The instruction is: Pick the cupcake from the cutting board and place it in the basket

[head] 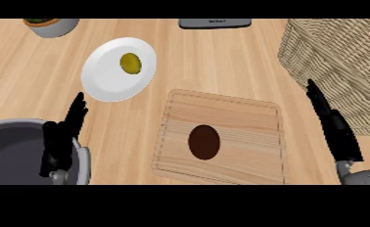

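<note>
A pale woven wicker basket [329,59] stands at the right edge of the light wooden surface [217,59]; only its ribbed outer wall shows, and what it holds cannot be seen. At the upper left a round white plate [118,69] lies flat with a small olive-yellow rounded item [130,63] resting on it, a little above its middle. In the top left corner a grey pot with green leaves [49,25] is cut off by the view's edge. At the lower left sits a dark grey round metal pot [29,147], its inside dark and bare as far as can be seen.

The rectangular light wooden cutting board [220,138] with rounded corners and a grooved border lies in the lower centre, with visible grain. The dark brown oval cupcake [204,142] sits on the board, slightly left of its middle and touched by nothing.

A flat dark grey device [215,22] lies at the top edge, near the middle.

The left robot hand [63,138] shows at the lower left over the metal pot's rim, its fingers straight and pointing up, holding nothing. The right robot hand [334,128] shows at the lower right, just beside the basket's wall, fingers extended and empty, well apart from the cupcake. Nothing stands between the board and the basket.
</note>
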Controlling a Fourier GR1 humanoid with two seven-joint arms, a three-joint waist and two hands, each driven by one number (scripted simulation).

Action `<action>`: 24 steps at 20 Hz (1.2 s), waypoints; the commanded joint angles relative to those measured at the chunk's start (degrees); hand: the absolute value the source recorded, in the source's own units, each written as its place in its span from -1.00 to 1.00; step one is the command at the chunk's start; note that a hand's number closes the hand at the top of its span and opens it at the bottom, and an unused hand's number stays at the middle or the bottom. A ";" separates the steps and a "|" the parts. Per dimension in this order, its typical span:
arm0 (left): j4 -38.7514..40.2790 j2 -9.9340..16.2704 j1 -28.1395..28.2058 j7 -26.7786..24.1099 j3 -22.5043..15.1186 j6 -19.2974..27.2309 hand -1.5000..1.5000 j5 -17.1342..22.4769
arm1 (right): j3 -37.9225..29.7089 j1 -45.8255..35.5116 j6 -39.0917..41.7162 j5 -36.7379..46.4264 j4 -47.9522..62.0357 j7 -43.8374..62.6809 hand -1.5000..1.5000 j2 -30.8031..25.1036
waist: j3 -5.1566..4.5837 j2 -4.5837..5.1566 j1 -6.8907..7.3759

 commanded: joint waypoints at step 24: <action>2.77 6.04 -9.76 3.99 8.03 -10.34 0.00 8.87 | 25.90 -39.50 20.35 20.31 -21.87 28.17 -1.00 18.73 | -1.44 0.31 0.10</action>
